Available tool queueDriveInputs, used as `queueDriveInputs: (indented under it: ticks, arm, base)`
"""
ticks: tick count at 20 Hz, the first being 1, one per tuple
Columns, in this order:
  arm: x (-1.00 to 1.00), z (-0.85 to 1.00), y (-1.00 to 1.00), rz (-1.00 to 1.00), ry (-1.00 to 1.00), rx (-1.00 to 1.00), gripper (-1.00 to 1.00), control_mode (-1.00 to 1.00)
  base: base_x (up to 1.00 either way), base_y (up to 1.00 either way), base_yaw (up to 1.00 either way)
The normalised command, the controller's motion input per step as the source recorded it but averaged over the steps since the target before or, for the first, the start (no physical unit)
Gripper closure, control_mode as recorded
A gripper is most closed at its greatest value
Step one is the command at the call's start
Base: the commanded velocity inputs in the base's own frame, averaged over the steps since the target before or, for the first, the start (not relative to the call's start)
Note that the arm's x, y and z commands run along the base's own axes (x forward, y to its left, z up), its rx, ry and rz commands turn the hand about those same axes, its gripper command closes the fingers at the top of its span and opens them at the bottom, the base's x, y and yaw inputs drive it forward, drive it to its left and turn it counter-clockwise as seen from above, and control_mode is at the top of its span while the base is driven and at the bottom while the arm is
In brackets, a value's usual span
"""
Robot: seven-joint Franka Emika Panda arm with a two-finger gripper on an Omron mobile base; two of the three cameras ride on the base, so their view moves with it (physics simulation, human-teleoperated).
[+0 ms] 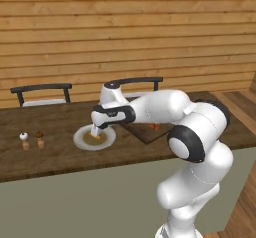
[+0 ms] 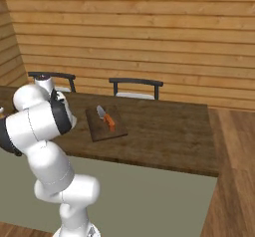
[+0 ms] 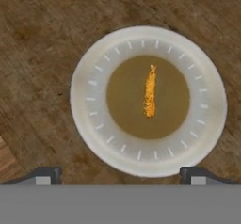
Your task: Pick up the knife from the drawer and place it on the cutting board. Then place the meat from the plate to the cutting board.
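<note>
The round pale plate (image 3: 89,96) lies on the dark wooden counter, and the small orange-yellow meat (image 3: 149,91) rests on its brown centre. My gripper (image 3: 121,176) hangs straight above the plate (image 1: 110,141), open, its two dark tips spread wider than the meat and holding nothing. In the left base view the gripper (image 1: 95,131) points down at the plate. To the plate's right lies the dark cutting board (image 2: 105,123), and the knife (image 2: 107,117) with its orange-red handle rests on it. My arm hides part of the board (image 1: 145,132). The drawer is out of view.
Two small shakers (image 1: 24,141) (image 1: 40,139) stand on the counter left of the plate. Two dark chairs (image 1: 42,93) (image 2: 137,87) stand behind the counter against a wooden plank wall. The counter's pale front face drops away near me.
</note>
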Motion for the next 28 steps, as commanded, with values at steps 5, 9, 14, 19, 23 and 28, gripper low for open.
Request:
queueDriveInputs:
  ticks: [5, 9, 14, 19, 23, 28]
  arm:
    - [0.11, -0.18, 0.00, 0.00, 0.00, 0.00, -1.00, -1.00]
    - [0.30, -0.21, 0.00, 0.00, 0.00, 0.00, -1.00, -1.00]
    - [0.31, -0.20, 0.33, 0.00, 0.01, -0.05, -1.00, -1.00]
    - [0.36, -0.21, 0.30, 0.00, 0.06, -0.03, -1.00, -1.00]
    - [0.36, -0.15, 0.04, 0.00, 0.05, -0.03, -1.00, -1.00]
    - [0.29, -0.16, 0.01, 0.00, 0.04, -0.01, -1.00, -1.00]
  base:
    - [0.00, 0.00, 0.00]
    - [0.00, 0.00, 0.00]
    - [0.00, 0.00, 0.00]
    - [0.00, 0.00, 0.00]
    - [0.00, 0.00, 0.00]
    - [0.00, 0.00, 0.00]
